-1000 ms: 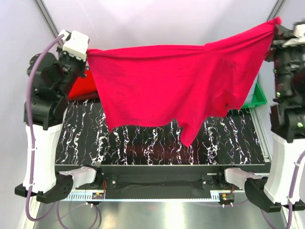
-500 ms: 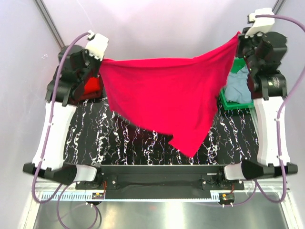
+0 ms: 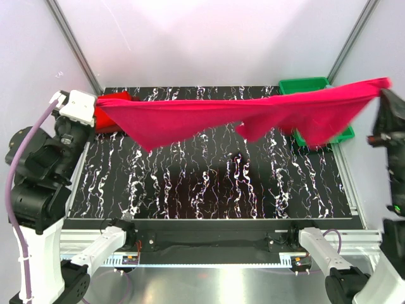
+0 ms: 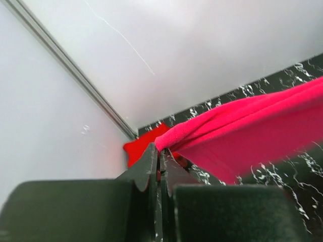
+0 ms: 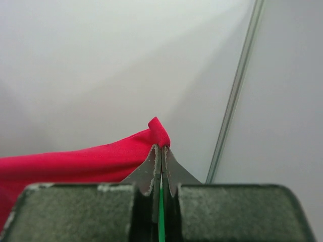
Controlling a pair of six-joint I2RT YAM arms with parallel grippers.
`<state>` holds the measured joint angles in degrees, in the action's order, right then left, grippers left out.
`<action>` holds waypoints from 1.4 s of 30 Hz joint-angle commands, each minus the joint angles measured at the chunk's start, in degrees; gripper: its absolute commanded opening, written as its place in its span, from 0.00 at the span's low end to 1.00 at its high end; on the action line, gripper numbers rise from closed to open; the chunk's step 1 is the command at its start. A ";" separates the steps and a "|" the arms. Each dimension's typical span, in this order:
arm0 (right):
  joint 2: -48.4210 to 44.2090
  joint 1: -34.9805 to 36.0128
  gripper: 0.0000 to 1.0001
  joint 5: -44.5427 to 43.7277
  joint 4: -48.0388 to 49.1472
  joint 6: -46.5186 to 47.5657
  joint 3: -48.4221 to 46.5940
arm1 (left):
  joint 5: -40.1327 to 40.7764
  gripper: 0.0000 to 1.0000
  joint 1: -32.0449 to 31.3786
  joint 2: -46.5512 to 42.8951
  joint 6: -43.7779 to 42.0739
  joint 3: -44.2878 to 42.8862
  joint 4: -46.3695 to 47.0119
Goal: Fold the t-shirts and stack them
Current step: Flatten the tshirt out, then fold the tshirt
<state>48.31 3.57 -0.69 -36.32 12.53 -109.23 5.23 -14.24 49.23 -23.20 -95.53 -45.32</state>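
Note:
A crimson t-shirt (image 3: 209, 115) hangs stretched in the air across the table, held at both ends. My left gripper (image 3: 96, 101) is shut on its left corner; in the left wrist view the cloth (image 4: 242, 131) leaves the closed fingertips (image 4: 160, 151). My right gripper (image 3: 383, 88) is shut on the right corner, seen pinched in the right wrist view (image 5: 160, 132). Another red t-shirt (image 3: 112, 114) lies folded at the back left, also in the left wrist view (image 4: 144, 145). The grey-blue shirt is hidden.
A green tray (image 3: 305, 85) stands at the back right, partly behind the stretched shirt. The black marbled table (image 3: 215, 183) lies below. Metal frame posts (image 3: 76, 44) rise at the back corners, with white walls behind.
Both arms swung outward, and the shirt went from hanging in a deep drape to a long, nearly flat band. The grey-blue cloth in the tray is now covered.

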 commanded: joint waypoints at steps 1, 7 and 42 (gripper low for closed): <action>3.35 -0.76 0.00 -5.11 -0.95 4.07 -6.33 | 3.29 0.00 0.18 0.51 -3.95 -2.90 4.00; 8.89 -0.94 0.00 -9.76 4.13 8.55 -12.50 | 6.10 0.00 0.09 6.31 -10.26 -10.38 5.15; 92.64 -1.11 0.00 2.27 23.93 8.91 -19.16 | 4.43 0.00 7.91 84.01 -5.89 -23.48 9.98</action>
<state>137.21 2.55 2.55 -10.90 23.20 -121.75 6.81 -7.05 133.38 -30.57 -117.43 -38.24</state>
